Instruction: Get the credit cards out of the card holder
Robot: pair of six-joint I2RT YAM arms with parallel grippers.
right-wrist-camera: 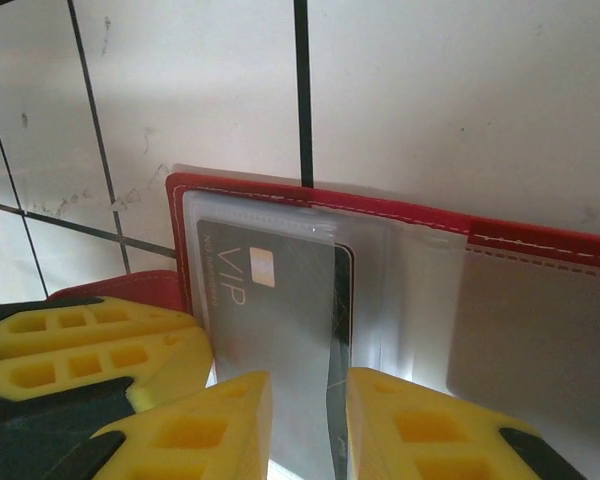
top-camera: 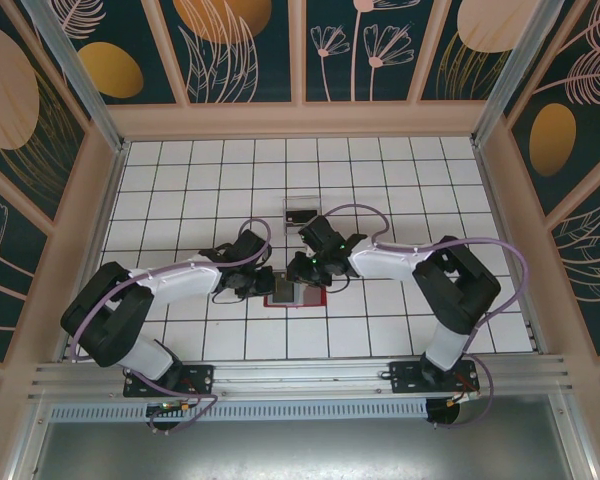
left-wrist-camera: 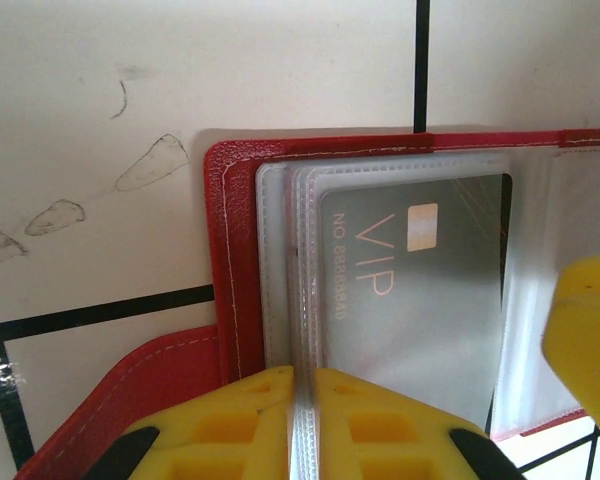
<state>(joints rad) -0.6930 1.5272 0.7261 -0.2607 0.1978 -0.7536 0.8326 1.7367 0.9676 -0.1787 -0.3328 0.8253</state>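
The red card holder (top-camera: 285, 297) lies open on the tiled floor between both arms. In the left wrist view its red cover (left-wrist-camera: 235, 260) frames clear sleeves, and a grey credit card marked VIP (left-wrist-camera: 420, 290) sits in the top sleeve. My left gripper (left-wrist-camera: 302, 400) is shut on the edges of the clear sleeves. In the right wrist view the same grey card (right-wrist-camera: 270, 310) sits inside its sleeve, with a darker card (right-wrist-camera: 342, 300) behind it. My right gripper (right-wrist-camera: 308, 430) stands narrowly open over the grey card's near end.
A small clear plastic box (top-camera: 302, 211) stands one tile beyond the card holder. The left gripper's yellow fingers (right-wrist-camera: 90, 340) crowd the holder's left side in the right wrist view. White tiled floor (top-camera: 180, 190) lies all round, walled by painted panels.
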